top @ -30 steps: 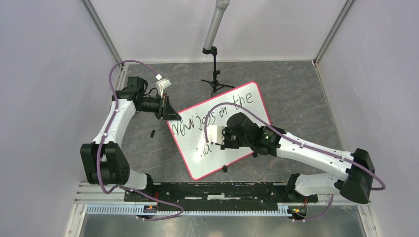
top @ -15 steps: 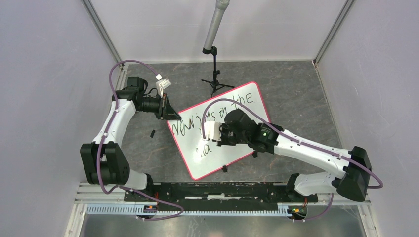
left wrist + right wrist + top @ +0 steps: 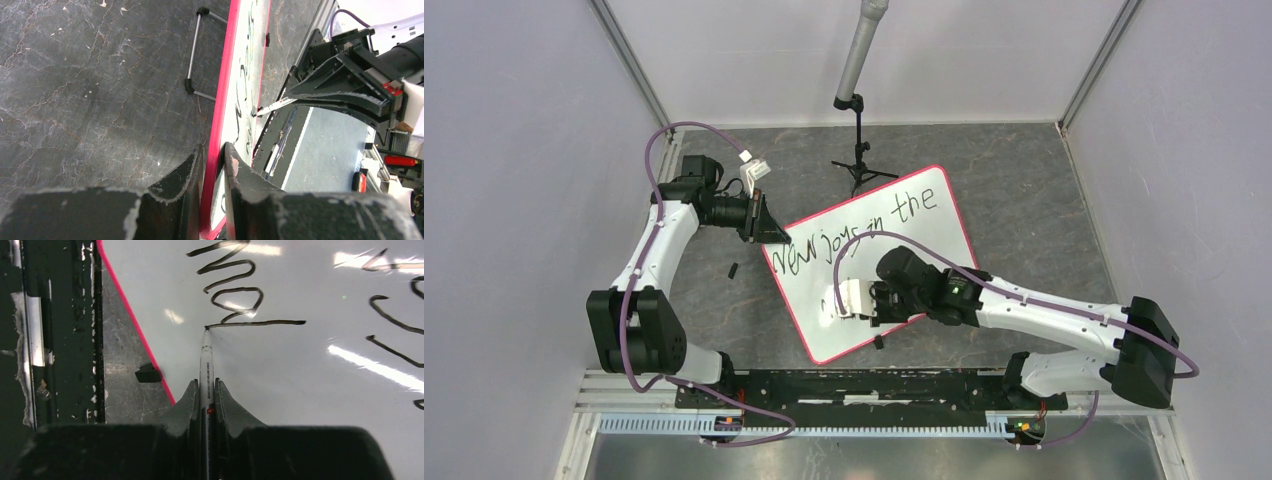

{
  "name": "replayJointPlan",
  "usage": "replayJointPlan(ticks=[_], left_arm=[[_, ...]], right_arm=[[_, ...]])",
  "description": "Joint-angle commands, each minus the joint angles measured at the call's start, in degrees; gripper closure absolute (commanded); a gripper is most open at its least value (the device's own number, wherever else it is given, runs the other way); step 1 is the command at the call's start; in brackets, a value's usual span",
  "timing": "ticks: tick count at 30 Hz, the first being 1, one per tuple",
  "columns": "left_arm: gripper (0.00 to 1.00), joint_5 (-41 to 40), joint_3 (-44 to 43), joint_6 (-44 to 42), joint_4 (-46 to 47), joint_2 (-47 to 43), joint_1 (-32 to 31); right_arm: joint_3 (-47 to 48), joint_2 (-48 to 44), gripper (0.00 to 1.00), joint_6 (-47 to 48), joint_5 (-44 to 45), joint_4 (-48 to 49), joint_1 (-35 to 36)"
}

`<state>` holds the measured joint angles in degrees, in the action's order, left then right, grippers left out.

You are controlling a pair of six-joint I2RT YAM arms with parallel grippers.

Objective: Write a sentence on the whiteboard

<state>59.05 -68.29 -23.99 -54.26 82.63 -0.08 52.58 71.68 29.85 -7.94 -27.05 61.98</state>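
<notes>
Dark marbled tabletop [image 3: 1024, 180]; glossy whiteboard [image 3: 929, 238] rim pinched by left tool [image 3: 213, 147]; right tool [image 3: 206, 382] clamps slim marker [image 3: 206, 350].

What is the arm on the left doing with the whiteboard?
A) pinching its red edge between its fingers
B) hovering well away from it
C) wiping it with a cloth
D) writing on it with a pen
A: the left gripper is clamped on the pink-red rim of the whiteboard; the marker is in the right gripper.
</notes>
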Motion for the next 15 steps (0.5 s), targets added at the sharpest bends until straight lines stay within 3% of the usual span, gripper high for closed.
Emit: replayJointPlan(ticks=[1,15], left_arm=[[0.98,-6.75,0.44,0.37,1.51,1.6,-1.34],[0.98,-6.75,0.53,0.27,1.53,1.3,-1.33]], right_arm=[[-1.19,-0.47,1.0,0.89,-0.69,-1.51,0.86],[4.99,-2.92,1.0,-3.38,0.12,0.84,-4.12]])
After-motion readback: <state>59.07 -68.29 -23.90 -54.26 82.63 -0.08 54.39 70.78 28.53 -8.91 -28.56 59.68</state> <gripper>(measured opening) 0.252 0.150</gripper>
